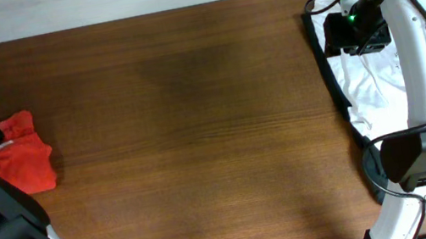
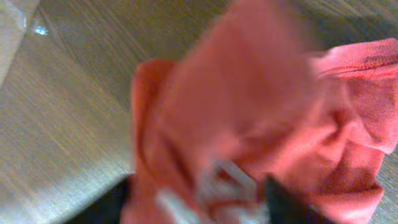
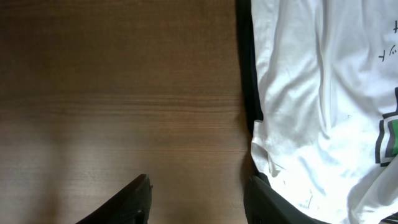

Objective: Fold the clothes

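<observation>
One orange tee (image 1: 23,162), one white tee (image 3: 311,93), print illegible; right fingers (image 3: 138,198) half open, left fingers (image 2: 289,202) unclear.

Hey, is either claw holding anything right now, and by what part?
The right claw is open over the wooden table, holding nothing. The red shirt bunches against the left claw, but blur hides whether it is gripped, or where.

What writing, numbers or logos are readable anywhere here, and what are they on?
No text here can be read.
White cotton T-shirt: small dark print near the frame edge, too small and cut off to read; a green and black graphic, no legible words.
Orange-red T-shirt: too blurred to read any print.
Dark wooden table: no writing.
</observation>
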Tool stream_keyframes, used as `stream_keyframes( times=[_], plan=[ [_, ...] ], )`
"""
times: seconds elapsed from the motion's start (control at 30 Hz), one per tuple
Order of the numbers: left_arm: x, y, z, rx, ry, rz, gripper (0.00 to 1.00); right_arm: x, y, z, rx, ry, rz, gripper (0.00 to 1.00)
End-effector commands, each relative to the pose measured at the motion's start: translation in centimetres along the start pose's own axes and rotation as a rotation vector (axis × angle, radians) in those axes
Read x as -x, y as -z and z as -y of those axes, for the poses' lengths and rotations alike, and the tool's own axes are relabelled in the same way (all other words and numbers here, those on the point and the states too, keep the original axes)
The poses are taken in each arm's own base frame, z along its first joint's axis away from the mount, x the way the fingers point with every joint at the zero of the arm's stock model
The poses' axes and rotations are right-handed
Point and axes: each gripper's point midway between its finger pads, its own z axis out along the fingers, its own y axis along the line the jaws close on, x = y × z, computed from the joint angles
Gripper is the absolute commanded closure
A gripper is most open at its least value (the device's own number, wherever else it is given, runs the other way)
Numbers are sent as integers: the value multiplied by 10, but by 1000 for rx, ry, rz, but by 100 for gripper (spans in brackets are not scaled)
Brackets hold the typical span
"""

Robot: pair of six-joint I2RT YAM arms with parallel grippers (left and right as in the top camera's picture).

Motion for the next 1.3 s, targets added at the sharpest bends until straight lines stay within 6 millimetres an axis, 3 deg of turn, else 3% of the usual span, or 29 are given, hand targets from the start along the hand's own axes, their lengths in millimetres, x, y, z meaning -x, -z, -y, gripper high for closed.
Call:
stream_keyframes(
  times=[0.0, 0.13, 0.23, 0.33, 0.43, 0.5, 0.57, 0.67, 0.7, 0.8, 0.9, 1.0, 1.07, 1.27],
  plan=[
    [10, 10, -7, 24, 19, 32, 1, -3, 10, 3, -16, -6, 20, 48],
    [20, 38, -22, 107, 25, 92, 1, -2, 10, 10, -18, -25, 22, 48],
    [25, 76, -7, 78, 7, 160, 1, -1, 11, 16, 9, -53, 27, 42],
    [25, 116, 35, -10, -62, 228, 1, 8, 12, 15, 71, -59, 61, 28],
    [13, 149, 93, -110, -229, 277, 1, 18, 15, 6, 165, 15, 104, 12],
    [-22, 168, 143, -158, -392, 237, 1, 19, 11, 9, 166, 16, 98, 10],
    [-58, 174, 159, -160, -453, 148, 1, 14, 9, 13, 166, -2, 72, 10],
    [-110, 179, 161, -173, -511, -31, 1, 1, 8, 26, 145, -38, 17, 10],
    [-130, 181, 160, -205, -530, -114, 1, -1, 8, 30, 134, -47, 14, 5],
    [-165, 189, 149, -244, -552, -281, 1, -14, 3, 38, 128, -85, -23, 1],
    [-178, 199, 140, -264, -536, -316, 1, -55, -8, 54, 63, -119, -126, 1],
    [-188, 214, 126, -281, -527, -293, 1, -94, -19, 55, 69, -149, -219, 1],
    [-195, 225, 106, -250, -484, -249, 1, -119, -23, 53, 73, -155, -261, 1],
    [-196, 260, 79, -351, -365, 76, 1, -139, -29, 51, 54, -124, -57, 1]
  ],
)
